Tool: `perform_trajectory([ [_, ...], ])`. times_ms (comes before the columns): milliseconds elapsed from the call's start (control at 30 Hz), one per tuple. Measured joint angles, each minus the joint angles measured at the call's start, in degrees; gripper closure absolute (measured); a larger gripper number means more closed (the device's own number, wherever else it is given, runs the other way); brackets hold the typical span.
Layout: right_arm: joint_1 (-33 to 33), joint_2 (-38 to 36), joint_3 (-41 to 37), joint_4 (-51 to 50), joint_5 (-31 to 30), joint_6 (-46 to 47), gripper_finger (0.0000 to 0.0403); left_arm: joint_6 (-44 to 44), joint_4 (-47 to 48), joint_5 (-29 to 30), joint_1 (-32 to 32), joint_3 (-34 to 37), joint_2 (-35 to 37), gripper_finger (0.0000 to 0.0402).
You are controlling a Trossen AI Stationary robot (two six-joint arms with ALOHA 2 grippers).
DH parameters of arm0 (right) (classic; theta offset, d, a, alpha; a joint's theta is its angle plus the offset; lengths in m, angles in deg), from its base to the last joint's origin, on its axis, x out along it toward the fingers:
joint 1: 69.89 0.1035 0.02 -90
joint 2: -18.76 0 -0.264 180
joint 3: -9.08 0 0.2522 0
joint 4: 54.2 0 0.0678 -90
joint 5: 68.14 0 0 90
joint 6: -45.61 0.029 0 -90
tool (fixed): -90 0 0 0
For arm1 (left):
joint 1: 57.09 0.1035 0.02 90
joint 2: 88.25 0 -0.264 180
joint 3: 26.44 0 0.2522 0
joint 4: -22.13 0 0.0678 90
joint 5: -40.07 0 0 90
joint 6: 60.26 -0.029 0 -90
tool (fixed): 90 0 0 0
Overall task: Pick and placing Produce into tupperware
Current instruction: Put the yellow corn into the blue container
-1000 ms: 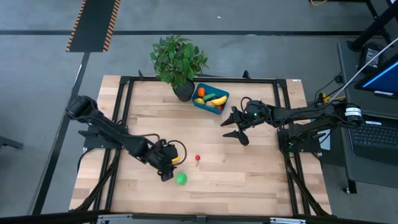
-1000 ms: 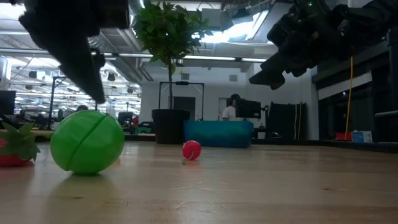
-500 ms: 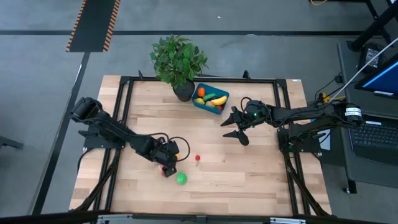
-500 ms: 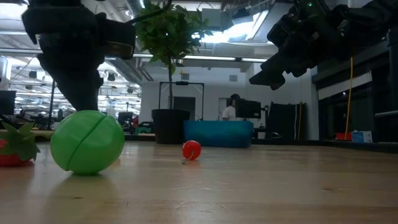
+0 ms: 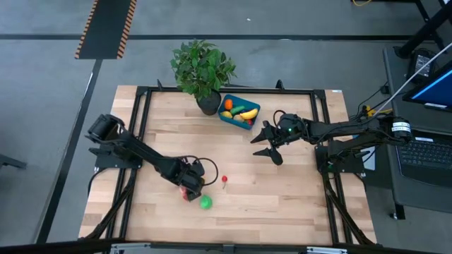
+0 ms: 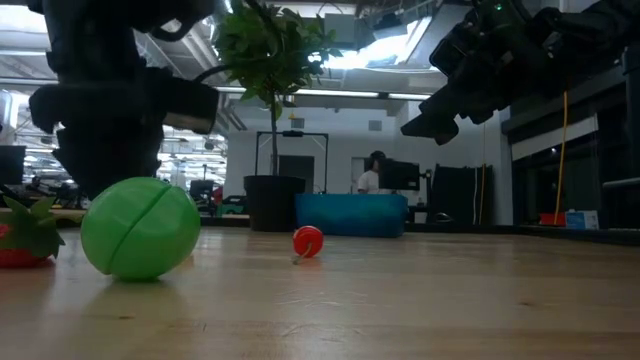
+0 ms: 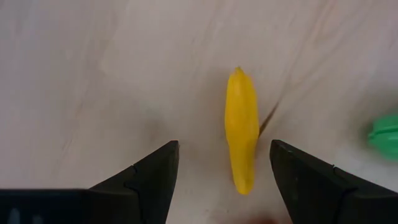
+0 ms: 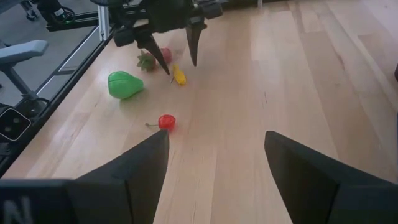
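Note:
In the left wrist view a small yellow produce piece lies flat on the wood. My left gripper is open above it, one finger on either side, touching nothing. From above, this gripper is near the table's middle, with a red strawberry, a green piece and a red cherry close by on the table. The teal tupperware stands by the far edge with several pieces inside. My right gripper hangs open in the air to the right of the tupperware.
A potted plant stands at the far edge, right beside the tupperware. Bare wood stretches between the loose pieces and the tupperware. At table level the green piece sits in front of the left gripper, the cherry farther back.
My left gripper has moved a little toward the far edge and come down over the yellow piece, uncovering the strawberry that it hid before. The produce and my right arm have stayed in place.

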Motion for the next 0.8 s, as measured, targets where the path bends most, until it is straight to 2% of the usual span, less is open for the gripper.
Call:
perform_trajectory([
  [567, 0.0, 0.0, 0.0, -0.1, 0.0, 0.0, 0.0137, 0.0, -0.8, 0.3, 0.3, -0.1, -2.2, 0.0161],
  [800, 0.0, 0.0, 0.0, -0.1, 0.0, 0.0, 0.0137, 0.3, -1.1, 0.9, 0.3, -0.1, -2.9, 0.0199],
])
